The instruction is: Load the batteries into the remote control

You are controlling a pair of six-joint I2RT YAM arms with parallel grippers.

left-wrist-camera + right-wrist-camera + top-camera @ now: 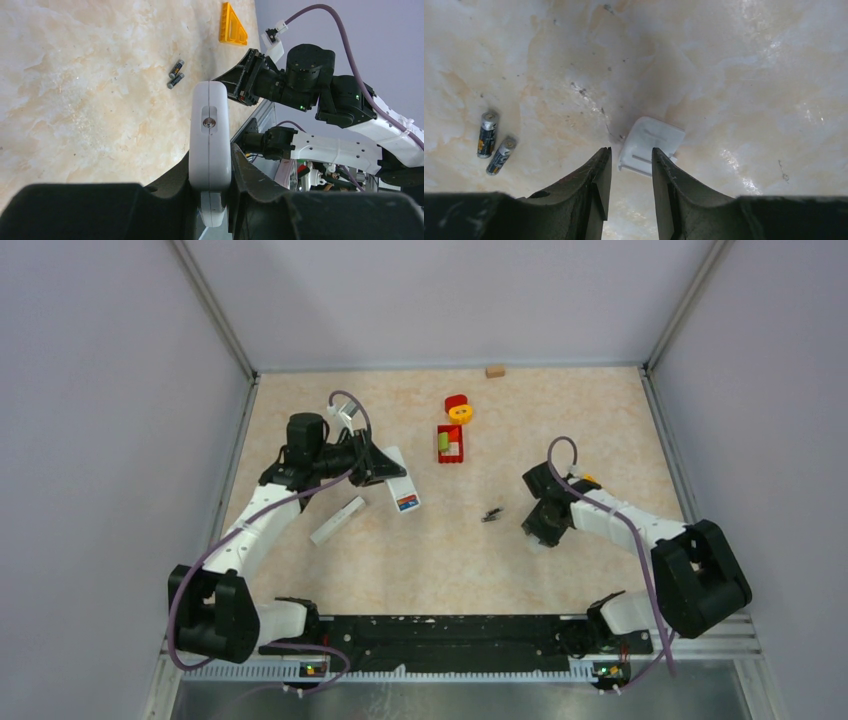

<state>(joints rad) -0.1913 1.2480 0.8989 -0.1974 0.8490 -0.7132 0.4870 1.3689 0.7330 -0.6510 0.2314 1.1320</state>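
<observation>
Beige marbled stone-look covers the table (600, 430), and both arms reach out over it from the near edge. The left gripper (210, 160) is clamped on the white remote control (210, 115), its two fingers pressing the remote's broad faces so that the body is held roughly flat and sticks out past the fingertips, lifted off the surface at the left of the table. Just beside it, nearer the bases, a slim white remote (338, 520) lies flat at a slant. Toward the far middle sits a red tray (450, 452) with a green piece inside, and a small yellow and red toy (458, 408) is just beyond it. A tan block (495, 370) rests at the far edge. The right gripper (630, 150) hovers low at the right of centre, its jaws apart with nothing between them; a small white battery cover (654, 142) lies flat on the table just under and beyond its fingertips. The batteries (493, 142), two tiny dark cells with silver ends, lie side by side on the table near the middle, to the left of the right gripper and apart from the cover.
</observation>
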